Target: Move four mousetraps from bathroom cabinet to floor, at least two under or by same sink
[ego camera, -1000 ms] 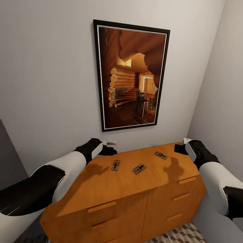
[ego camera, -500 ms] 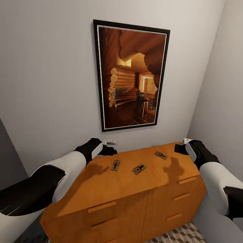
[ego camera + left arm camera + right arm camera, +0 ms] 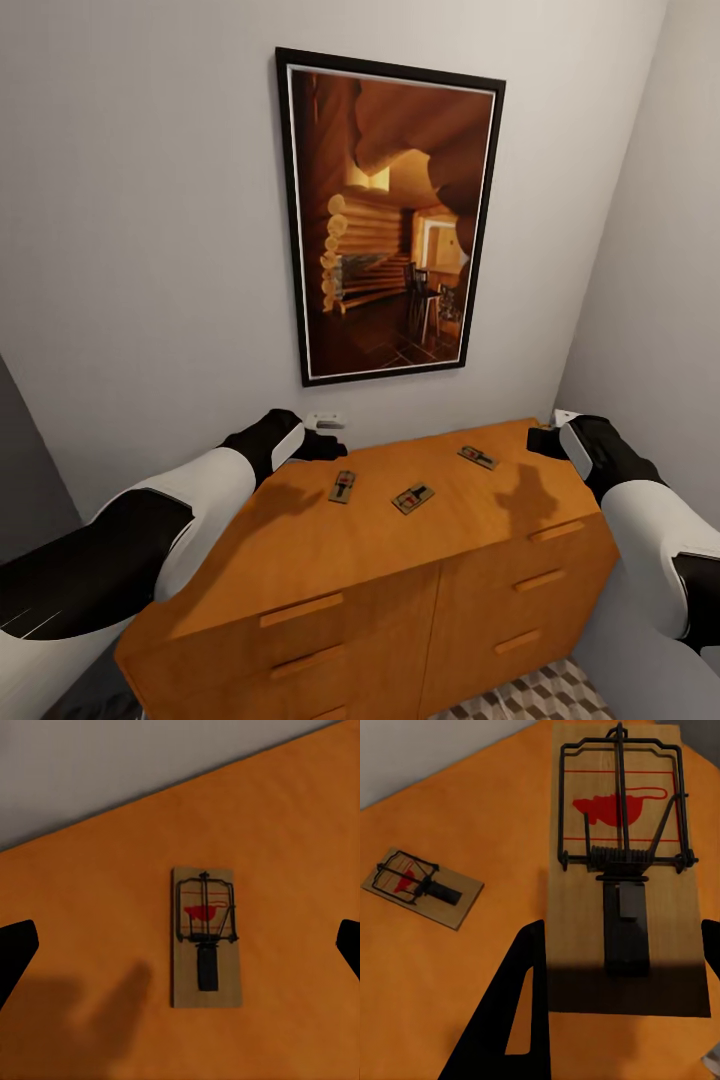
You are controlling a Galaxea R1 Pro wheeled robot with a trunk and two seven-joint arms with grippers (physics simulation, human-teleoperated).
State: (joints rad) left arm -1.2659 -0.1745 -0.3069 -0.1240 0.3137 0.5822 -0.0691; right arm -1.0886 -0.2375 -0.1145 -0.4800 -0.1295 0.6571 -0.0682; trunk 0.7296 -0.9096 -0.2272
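- Head view: three mousetraps (image 3: 412, 498) lie flat on the smooth orange-brown cabinet (image 3: 330, 560) top, below the framed picture (image 3: 390, 215).
- Left wrist view: the left end effector (image 3: 180, 945) is spread open, a trap centred between its fingertips.
- Right wrist view: the right end effector (image 3: 619, 1001) is open over another. These look light and stiff; pinching the long wooden edges seems best.

Framed log-cabin picture (image 3: 392, 220) on wall

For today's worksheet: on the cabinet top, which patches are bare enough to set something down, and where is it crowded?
The cabinet top is bare along its front, nearest the drawers. The back, near the wall, is crowded: three mousetraps lie there.
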